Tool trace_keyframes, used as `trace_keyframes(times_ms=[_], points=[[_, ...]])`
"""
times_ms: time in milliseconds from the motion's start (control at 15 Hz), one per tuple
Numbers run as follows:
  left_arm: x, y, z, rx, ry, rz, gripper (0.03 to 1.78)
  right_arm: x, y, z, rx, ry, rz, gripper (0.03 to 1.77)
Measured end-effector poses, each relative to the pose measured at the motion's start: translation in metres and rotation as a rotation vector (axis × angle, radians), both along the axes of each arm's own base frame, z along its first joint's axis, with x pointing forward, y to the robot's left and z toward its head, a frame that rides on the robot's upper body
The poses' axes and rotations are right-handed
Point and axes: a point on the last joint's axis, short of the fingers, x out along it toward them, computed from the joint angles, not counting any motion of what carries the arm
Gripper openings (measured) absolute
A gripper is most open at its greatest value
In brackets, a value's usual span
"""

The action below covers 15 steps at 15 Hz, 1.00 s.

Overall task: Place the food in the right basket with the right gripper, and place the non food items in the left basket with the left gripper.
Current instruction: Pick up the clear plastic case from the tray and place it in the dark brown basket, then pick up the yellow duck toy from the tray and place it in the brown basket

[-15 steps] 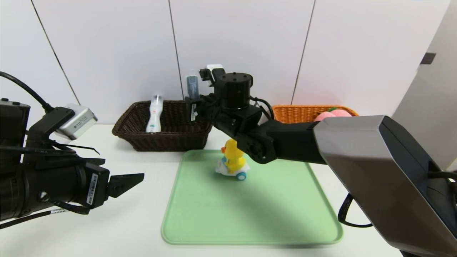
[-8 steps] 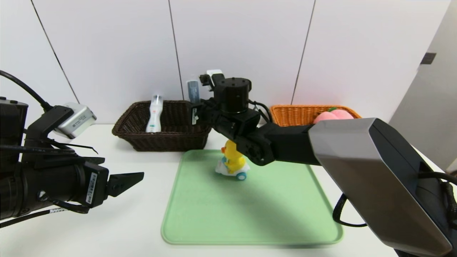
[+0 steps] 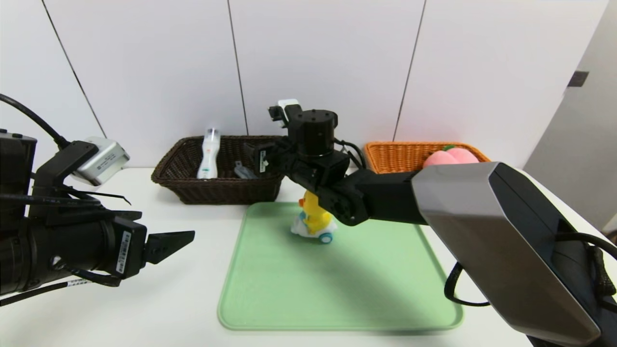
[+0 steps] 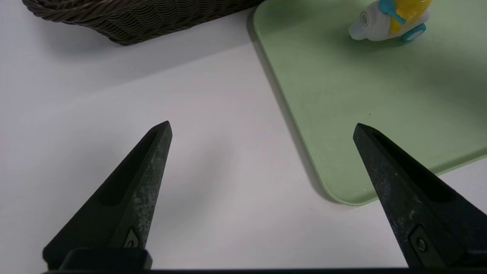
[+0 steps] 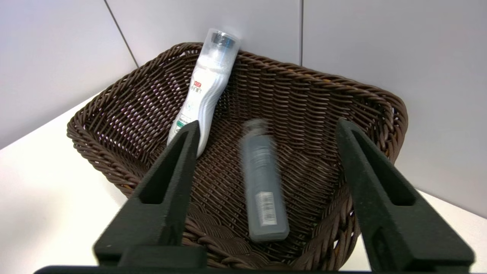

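While your left gripper [image 4: 262, 125] waits apart, left of green tray [image 3: 337, 289], head view shows grey case [image 3: 245, 171] now down in dark basket [image 3: 217, 190] beyond tray, no longer upright at right gripper [image 5: 268, 125]: one more non-food item delivered. One duck [image 3: 315, 217] on tray, one peach [image 3: 450, 155] in orange basket [image 3: 395, 156]. Left wrist view: fingers wide, nothing between. Right wrist view: fingers apart, case released, one bottle [image 5: 205, 87] beside it.

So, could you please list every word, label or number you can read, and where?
Nothing is surely readable:
White bottle: characters, too small.
Grey case: barcode label, blurred.
Right gripper, over the dark wicker basket: label, too small.
Left gripper, beside the tray: barcode label, too small.
Left wrist camera: print, too small.
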Motion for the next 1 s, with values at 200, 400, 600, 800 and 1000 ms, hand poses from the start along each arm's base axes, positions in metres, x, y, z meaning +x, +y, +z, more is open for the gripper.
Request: trace_keyframes(times_ms=[200,400,600,800,1000], points=[[0.006,-0.003,0.006,-0.07,-0.068,-0.027,1.69,0.0,-0.005,0.01,0.018,-0.021,0.043,1.4],[0.013,-0.006,0.014,-0.098,-0.157,-0.017,1.69,-0.005,-0.011,0.025,0.008,-0.013,0.06,1.5],[0.015,-0.005,0.012,-0.04,-0.18,-0.005,1.69,-0.011,-0.021,0.036,-0.071,0.041,0.031,1.57],[0.022,-0.008,0.017,-0.027,-0.261,0.002,1.69,-0.007,-0.039,0.05,-0.157,-0.016,-0.056,1.61],[0.026,-0.01,0.022,-0.027,-0.253,-0.007,1.69,-0.011,-0.056,0.069,-0.185,-0.008,-0.074,1.64]])
